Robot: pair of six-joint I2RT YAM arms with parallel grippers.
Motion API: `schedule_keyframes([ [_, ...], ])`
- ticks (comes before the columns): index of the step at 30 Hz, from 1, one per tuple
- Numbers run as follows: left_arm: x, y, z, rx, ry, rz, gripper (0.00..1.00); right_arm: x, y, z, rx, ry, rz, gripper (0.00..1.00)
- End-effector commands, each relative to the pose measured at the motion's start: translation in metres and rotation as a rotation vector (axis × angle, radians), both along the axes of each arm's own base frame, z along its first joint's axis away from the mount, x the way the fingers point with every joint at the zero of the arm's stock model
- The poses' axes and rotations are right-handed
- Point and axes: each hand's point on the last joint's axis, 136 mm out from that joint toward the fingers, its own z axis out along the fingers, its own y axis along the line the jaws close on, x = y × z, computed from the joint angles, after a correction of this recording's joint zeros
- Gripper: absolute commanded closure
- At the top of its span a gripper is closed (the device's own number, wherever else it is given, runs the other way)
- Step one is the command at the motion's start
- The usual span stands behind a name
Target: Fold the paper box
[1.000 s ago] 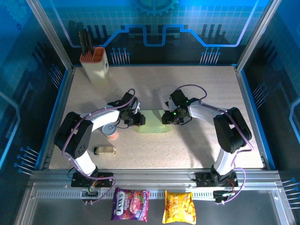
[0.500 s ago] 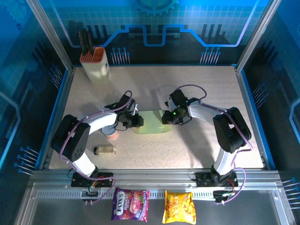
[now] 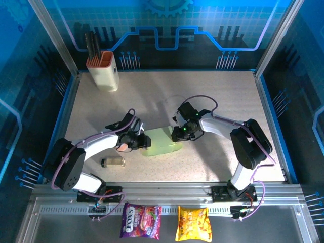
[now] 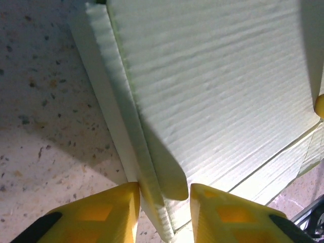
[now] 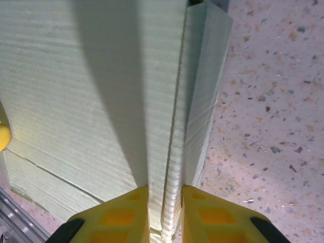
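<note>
The paper box (image 3: 162, 142) is pale mint-green ribbed cardboard lying mid-table, its side walls folded up. My left gripper (image 3: 140, 141) is at its left edge. In the left wrist view the box's doubled wall and a rounded shadow lie between the yellow fingers (image 4: 109, 210), and the left gripper (image 4: 163, 191) is part open around the wall. My right gripper (image 3: 178, 133) is at the box's right edge. In the right wrist view the upright wall (image 5: 174, 152) is pinched tight by the right gripper (image 5: 165, 191). The box top (image 5: 76, 91) stretches away to the left.
A cream holder with an orange rim (image 3: 104, 72) stands at the back left. A small jar (image 3: 113, 162) lies near the front left, and a salmon-coloured round thing (image 3: 121, 146) sits under the left arm. Two snack packets (image 3: 140, 221) lie beyond the front rail.
Both grippers and the box between them have shifted toward the near left. The left arm has stretched out over the table.
</note>
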Motion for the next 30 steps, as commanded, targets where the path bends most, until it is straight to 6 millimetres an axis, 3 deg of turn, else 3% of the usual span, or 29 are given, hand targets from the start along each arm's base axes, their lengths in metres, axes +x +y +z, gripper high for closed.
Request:
schedule_keyframes([
  [1,-0.008,0.004,0.010,0.011,-0.005,0.002,0.61,-0.014,-0.004,0.000,-0.035,0.011,0.038,0.74],
  [4,0.000,0.012,0.023,0.058,-0.057,0.003,0.53,-0.008,-0.003,0.014,-0.027,-0.037,0.045,0.67],
  [9,0.018,0.016,0.047,0.101,-0.149,-0.050,0.49,0.003,-0.004,0.037,-0.018,-0.121,0.066,0.61],
  [13,0.039,-0.001,0.069,0.083,-0.266,-0.184,0.49,0.008,-0.011,0.051,-0.019,-0.202,0.078,0.58],
  [20,0.068,-0.035,0.089,0.063,-0.414,-0.496,0.48,0.018,-0.030,0.079,0.001,-0.330,0.082,0.54],
  [25,0.080,-0.040,0.089,0.125,-0.464,-0.688,0.47,0.024,-0.044,0.091,-0.016,-0.380,0.095,0.56],
  [30,0.077,-0.041,0.068,0.174,-0.460,-0.871,0.45,0.030,-0.051,0.102,-0.040,-0.445,0.113,0.59],
])
